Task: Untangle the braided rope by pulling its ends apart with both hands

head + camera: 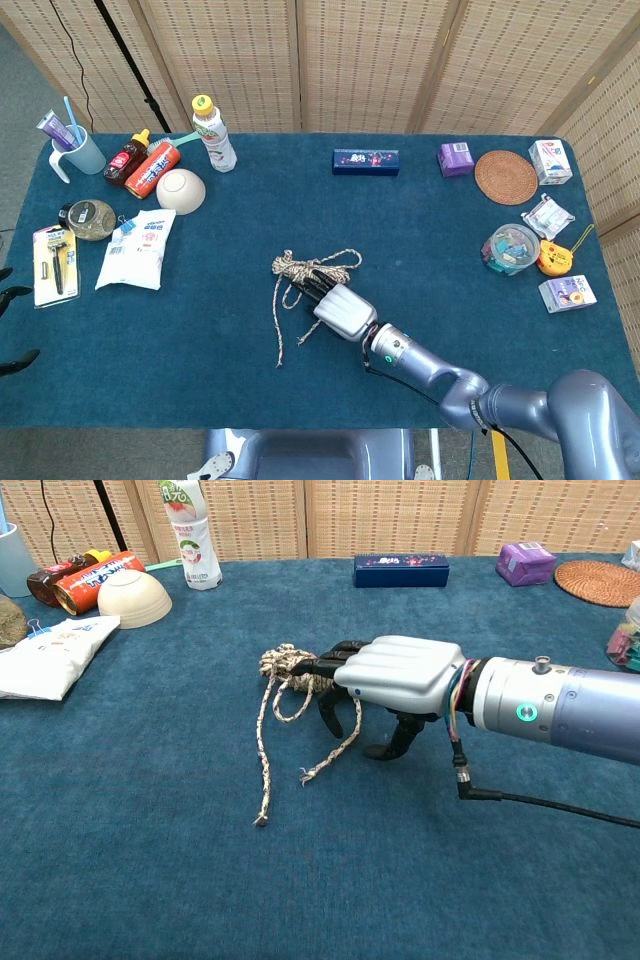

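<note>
The braided rope (293,268) lies in a tangled bundle mid-table, with two loose ends trailing toward the front edge; the chest view shows the bundle (283,664) and the tails below it. My right hand (338,308) lies palm down over the bundle's right side. Its dark fingers (325,666) reach across the strands and the thumb points down at the cloth. Nothing is clamped in that hand (395,674) that I can see. Of my left hand, only dark fingertips (14,293) show at the left edge, off the table.
A white packet (137,250), a bowl (181,189), bottles and a cup stand at the back left. A blue box (366,161) sits at the back centre. A woven coaster (506,176), small cartons and a jar (509,248) fill the right side.
</note>
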Robot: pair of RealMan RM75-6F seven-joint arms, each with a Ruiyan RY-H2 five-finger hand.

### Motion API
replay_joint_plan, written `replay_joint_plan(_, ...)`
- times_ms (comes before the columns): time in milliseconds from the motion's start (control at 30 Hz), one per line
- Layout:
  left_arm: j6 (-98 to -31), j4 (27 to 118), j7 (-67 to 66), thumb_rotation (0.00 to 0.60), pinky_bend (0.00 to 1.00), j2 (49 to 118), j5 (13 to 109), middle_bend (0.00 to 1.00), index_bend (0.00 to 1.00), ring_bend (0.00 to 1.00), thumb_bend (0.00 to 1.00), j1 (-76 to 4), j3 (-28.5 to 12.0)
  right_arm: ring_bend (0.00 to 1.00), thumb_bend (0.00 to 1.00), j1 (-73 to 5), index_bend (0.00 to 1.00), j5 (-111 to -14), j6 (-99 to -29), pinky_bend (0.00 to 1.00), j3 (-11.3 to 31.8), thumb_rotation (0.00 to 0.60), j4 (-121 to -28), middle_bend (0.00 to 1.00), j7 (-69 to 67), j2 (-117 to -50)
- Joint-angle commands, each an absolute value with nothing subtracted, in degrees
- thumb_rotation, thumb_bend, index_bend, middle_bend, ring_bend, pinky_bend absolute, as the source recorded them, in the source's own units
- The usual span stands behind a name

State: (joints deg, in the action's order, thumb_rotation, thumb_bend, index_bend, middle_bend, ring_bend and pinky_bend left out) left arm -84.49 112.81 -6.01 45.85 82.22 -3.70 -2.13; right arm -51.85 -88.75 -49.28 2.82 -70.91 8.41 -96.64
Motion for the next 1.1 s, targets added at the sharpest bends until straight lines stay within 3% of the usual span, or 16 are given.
replay_joint_plan(33,-84.45,112.7,-5.88,0.6,0.0,45.88,82.18,0.12,0.26,0.01,0.07,-3.68,-2.11,0.0,0.35,-52.05,0.45,-88.56,-48.85,0.0,2.87,0.6,-70.62,0.0,8.45,-96.8)
replay_joint_plan(1100,-84.16,111.75,-4.46,0.6,0.0,45.8,82.37,0.12,0.26,0.0,0.07,-3.59,-2.02,0.0,0.35,-52.78,0.46,-88.5,-47.49,0.0,2.07,0.6,-70.92,0.0,12.64,-97.71)
